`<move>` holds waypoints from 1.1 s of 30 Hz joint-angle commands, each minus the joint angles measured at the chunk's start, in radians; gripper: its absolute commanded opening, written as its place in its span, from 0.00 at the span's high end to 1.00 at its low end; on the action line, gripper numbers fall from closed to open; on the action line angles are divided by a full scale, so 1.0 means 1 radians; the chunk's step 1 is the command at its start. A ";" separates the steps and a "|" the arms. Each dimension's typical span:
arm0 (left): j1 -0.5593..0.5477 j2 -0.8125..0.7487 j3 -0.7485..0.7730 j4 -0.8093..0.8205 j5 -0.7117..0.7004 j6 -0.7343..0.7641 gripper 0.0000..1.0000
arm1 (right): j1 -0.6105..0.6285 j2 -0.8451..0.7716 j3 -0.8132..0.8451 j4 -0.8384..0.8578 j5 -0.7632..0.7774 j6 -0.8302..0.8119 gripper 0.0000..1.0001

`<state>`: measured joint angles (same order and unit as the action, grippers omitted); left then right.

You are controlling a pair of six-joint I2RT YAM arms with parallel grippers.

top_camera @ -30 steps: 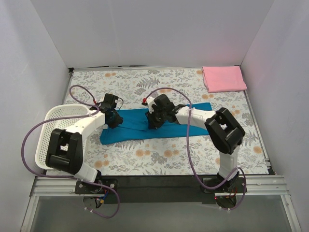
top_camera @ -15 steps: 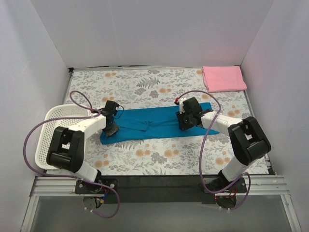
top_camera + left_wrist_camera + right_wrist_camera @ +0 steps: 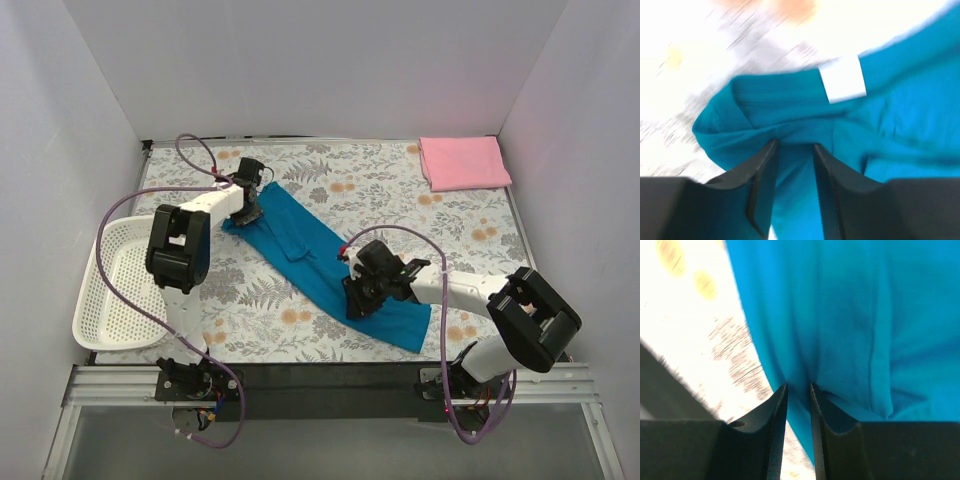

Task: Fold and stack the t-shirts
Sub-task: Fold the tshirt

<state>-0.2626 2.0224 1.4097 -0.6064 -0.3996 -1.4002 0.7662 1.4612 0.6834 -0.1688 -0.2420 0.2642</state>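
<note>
Over the floral table (image 3: 470,215), left arm (image 3: 205,205) stretched far, right arm (image 3: 460,290) low, both jaws press on the teal t-shirt (image 3: 300,245).

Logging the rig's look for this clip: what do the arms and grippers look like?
The left arm and right arm have white links with bulky black joints. A purple cable loops along each. The left gripper and right gripper have tapered black fingers.
</note>
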 commanded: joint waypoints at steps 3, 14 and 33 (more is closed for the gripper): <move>0.003 0.061 0.115 0.037 0.010 0.102 0.52 | 0.081 0.004 0.123 -0.192 -0.037 0.021 0.69; 0.003 -0.644 -0.317 0.149 0.005 0.104 0.31 | 0.050 0.355 0.711 -0.161 -0.121 -0.167 0.65; 0.002 -1.059 -0.776 0.358 0.179 0.170 0.29 | -0.071 0.936 1.144 0.110 -0.134 -0.053 0.65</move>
<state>-0.2630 0.9520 0.6212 -0.3046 -0.2531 -1.2522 0.7631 2.3615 1.7996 -0.1333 -0.4423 0.1623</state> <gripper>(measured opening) 0.708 0.347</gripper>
